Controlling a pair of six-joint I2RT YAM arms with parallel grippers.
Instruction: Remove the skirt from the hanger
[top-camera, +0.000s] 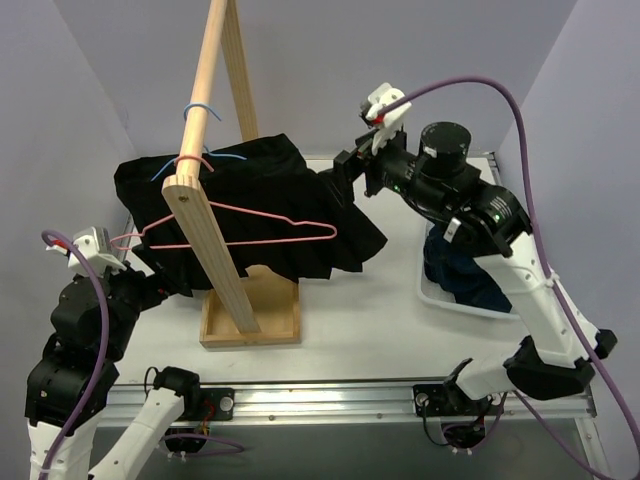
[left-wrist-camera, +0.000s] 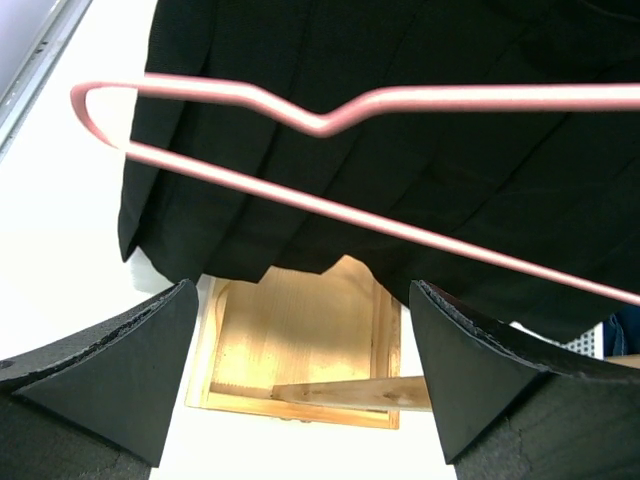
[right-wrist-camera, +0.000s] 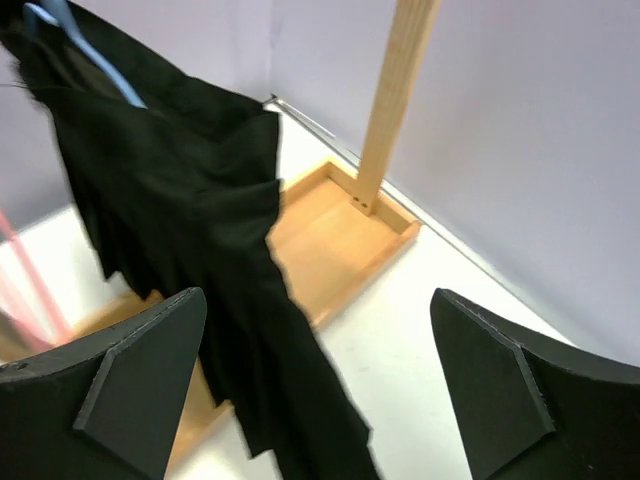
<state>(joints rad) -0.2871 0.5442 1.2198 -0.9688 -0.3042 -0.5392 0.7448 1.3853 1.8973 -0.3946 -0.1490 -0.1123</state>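
Note:
A black pleated skirt (top-camera: 250, 195) hangs on a blue hanger (top-camera: 228, 157) from the slanted wooden rail (top-camera: 205, 110). A bare pink wire hanger (top-camera: 255, 222) hangs in front of it. My left gripper (top-camera: 152, 285) is open and empty, low at the skirt's left hem; its view shows the skirt (left-wrist-camera: 400, 180), the pink hanger (left-wrist-camera: 330, 122) and open fingers (left-wrist-camera: 120, 370). My right gripper (top-camera: 345, 168) is open and empty at the skirt's upper right edge; its view shows the skirt (right-wrist-camera: 190, 230) between the jaws on the left side, and the blue hanger (right-wrist-camera: 95, 65).
The rack's wooden base tray (top-camera: 250, 310) sits under the skirt and also shows in the wrist views (left-wrist-camera: 300, 340) (right-wrist-camera: 340, 235). A white bin (top-camera: 440, 295) holding dark blue cloth (top-camera: 465, 275) stands at the right. Lavender walls enclose the white table (top-camera: 370, 320).

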